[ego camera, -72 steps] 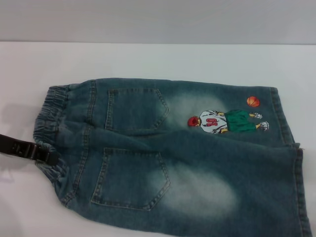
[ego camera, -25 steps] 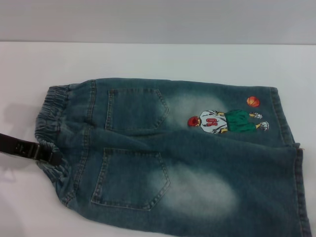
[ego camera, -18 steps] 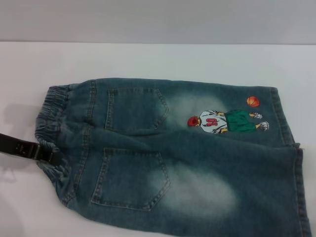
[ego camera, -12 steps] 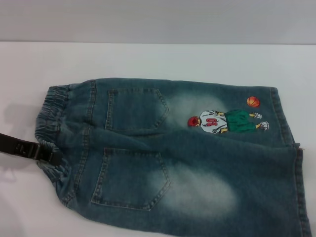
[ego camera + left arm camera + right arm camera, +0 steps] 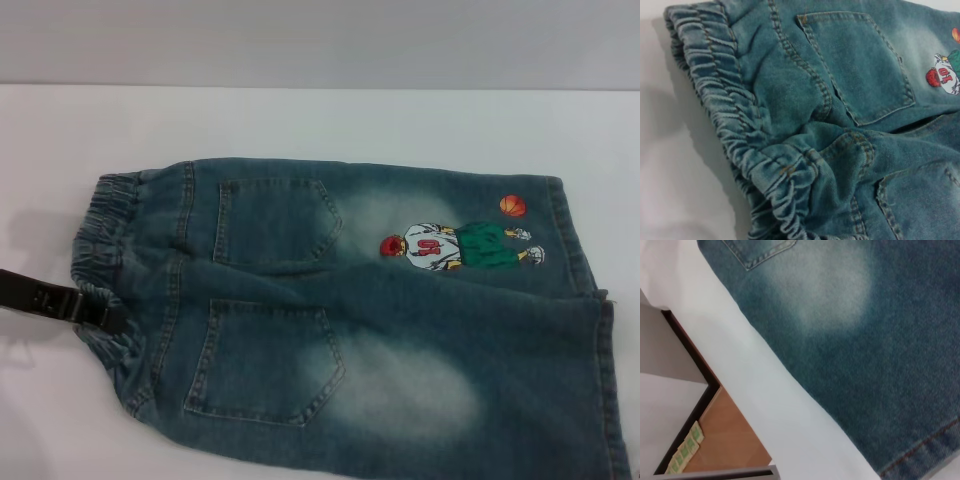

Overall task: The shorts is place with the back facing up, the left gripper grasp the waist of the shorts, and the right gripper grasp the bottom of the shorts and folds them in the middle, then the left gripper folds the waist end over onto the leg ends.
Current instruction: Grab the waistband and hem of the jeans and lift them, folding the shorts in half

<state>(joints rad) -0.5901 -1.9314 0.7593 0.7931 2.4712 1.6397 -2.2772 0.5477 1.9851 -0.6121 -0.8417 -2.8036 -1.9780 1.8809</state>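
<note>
The left claw (image 5: 105, 318) is closed at the waist (image 5: 100, 262), which has bunched slightly; whether it is gripping, I cannot tell.

From my console this looks like a bare test room: a plain white surface (image 5: 320, 120) against a blank grey wall (image 5: 320, 40), brown wooden floor (image 5: 725, 440) showing past the edge.

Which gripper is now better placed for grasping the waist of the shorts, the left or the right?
Probably left. The left gripper is already at the waist of the shorts, on the robot's left. The right gripper is not in the head view; its camera shows the lower leg and its hem.
</note>
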